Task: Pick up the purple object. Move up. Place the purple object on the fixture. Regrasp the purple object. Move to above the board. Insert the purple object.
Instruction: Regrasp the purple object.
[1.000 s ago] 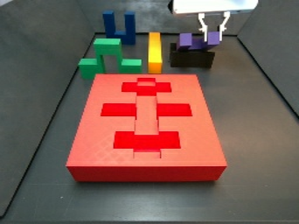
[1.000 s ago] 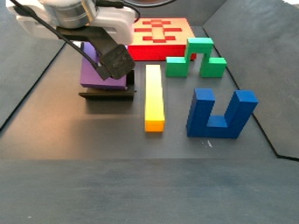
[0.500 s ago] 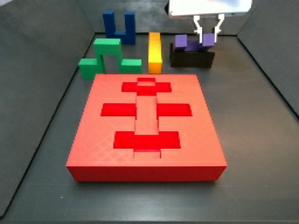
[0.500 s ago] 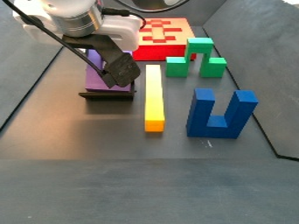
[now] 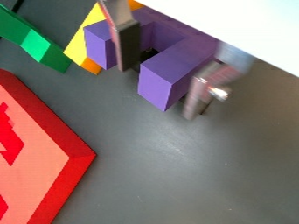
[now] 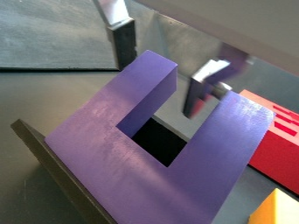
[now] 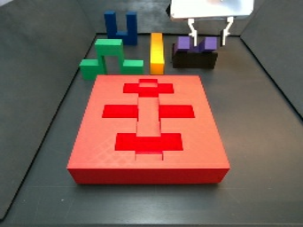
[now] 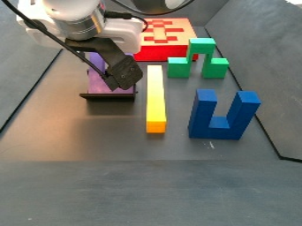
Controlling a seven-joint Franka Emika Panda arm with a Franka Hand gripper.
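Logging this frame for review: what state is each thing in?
Purple block: resting on the fixture, prongs up, not gripped.
Fixture: on the floor, carrying the purple block.
Gripper: above the block, jaws open.
Red board: cut-outs all empty.
Yellow bar: lying flat.

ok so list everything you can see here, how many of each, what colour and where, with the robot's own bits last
board: one, red with brighter red cut-outs, middle of the floor.
purple object: one, purple, U-shaped, resting on the fixture.
fixture: one, dark, beyond the board's far corner, beside the yellow bar.
yellow bar: one, yellow with an orange end, lying flat between the fixture and the blue block.
green block: one, green, arch-shaped, on the floor between the board and the blue block.
blue block: one, blue, two prongs up, next to the yellow bar.
gripper: one, silver fingers with dark pads, open, just above the purple object, fingers either side of one prong and not clamped in a wrist view.
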